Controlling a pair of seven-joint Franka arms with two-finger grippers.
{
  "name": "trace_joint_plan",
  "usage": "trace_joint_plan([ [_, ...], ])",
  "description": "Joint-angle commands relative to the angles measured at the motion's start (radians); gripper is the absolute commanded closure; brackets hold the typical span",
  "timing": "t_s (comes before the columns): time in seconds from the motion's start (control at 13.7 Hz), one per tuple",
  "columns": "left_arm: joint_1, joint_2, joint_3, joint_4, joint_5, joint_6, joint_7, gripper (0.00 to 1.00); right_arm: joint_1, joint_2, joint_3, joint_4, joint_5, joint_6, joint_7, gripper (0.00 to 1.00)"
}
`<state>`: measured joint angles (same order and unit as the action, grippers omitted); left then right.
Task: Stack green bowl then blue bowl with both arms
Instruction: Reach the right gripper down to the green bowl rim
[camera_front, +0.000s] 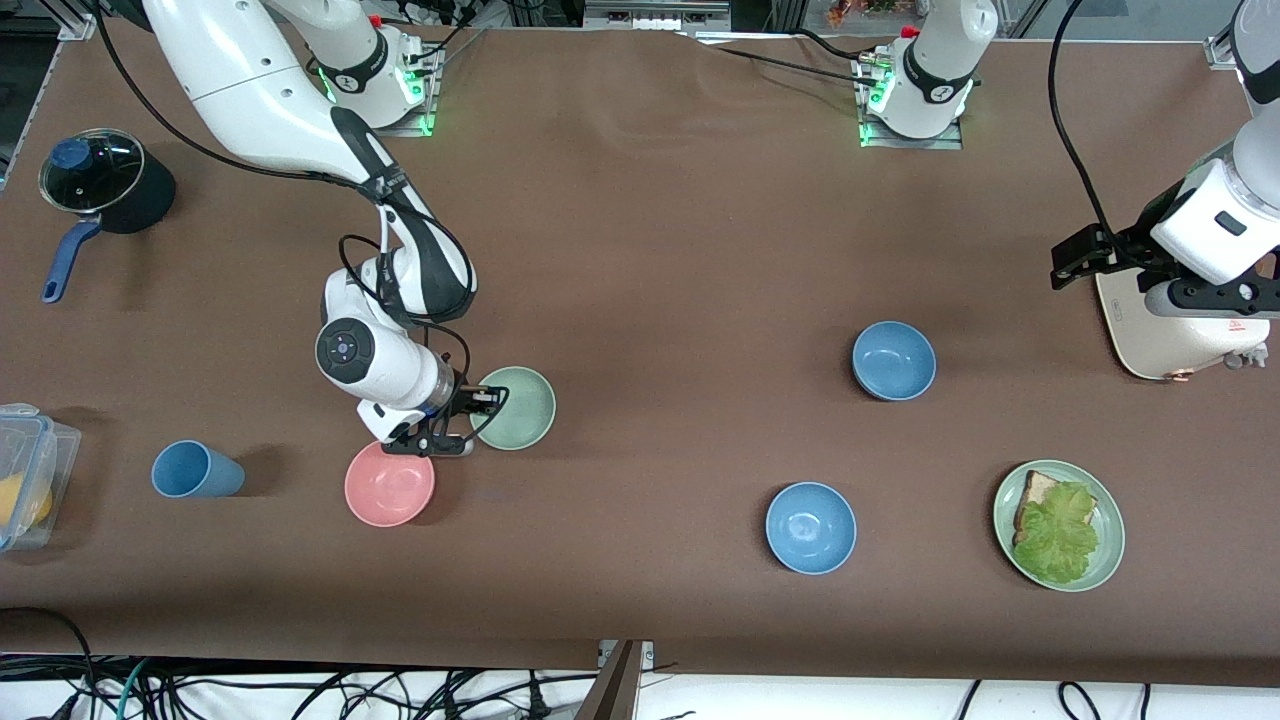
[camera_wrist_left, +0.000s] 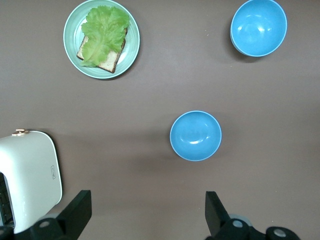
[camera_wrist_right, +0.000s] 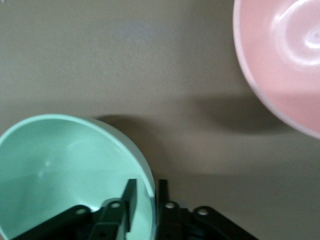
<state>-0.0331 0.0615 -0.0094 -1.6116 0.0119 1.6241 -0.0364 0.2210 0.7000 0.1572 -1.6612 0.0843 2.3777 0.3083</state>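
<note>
Bench (camera_front: 640, 250) space is being shared by two arms. Toward the right arm's end, the green bowl (camera_front: 518, 405) is being pinched at its rim by the right hand (camera_front: 478, 402), one finger inside, one outside, with the pink bowl (camera_front: 389, 484) just beside. The left hand (camera_wrist_left: 145, 220) is being held wide apart, waiting above the bench near the white toaster (camera_front: 1160, 330); the grey-blue bowl (camera_front: 893, 359) is lying nearest to it, so that arm is judged better placed.

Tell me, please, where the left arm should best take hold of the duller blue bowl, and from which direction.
The rim, from above. The blue bowl sits upright and open, with no handle, so its thin wall suits one jaw inside and one outside, as the right gripper does on the green bowl. The left gripper, jaws open, waits near the toaster; the rim edge toward it looks simplest.
</note>
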Motion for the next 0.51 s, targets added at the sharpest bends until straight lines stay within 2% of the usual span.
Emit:
trace_joint_plan([
  [0.0, 0.005, 0.011, 0.002, 0.029, -0.03, -0.024, 0.013, 0.0, 0.009, -0.005, 0.011, 0.018, -0.014, -0.006, 0.029, 1.0],
  [0.22, 0.005, 0.011, 0.002, 0.029, -0.03, -0.024, 0.013, 0.0, 0.104, -0.011, 0.015, 0.034, -0.014, -0.006, 0.081, 1.0],
  [0.44, 0.005, 0.011, 0.002, 0.029, -0.03, -0.024, 0.013, 0.0, 0.243, -0.001, 0.009, 0.089, -0.021, -0.006, 0.248, 1.0],
])
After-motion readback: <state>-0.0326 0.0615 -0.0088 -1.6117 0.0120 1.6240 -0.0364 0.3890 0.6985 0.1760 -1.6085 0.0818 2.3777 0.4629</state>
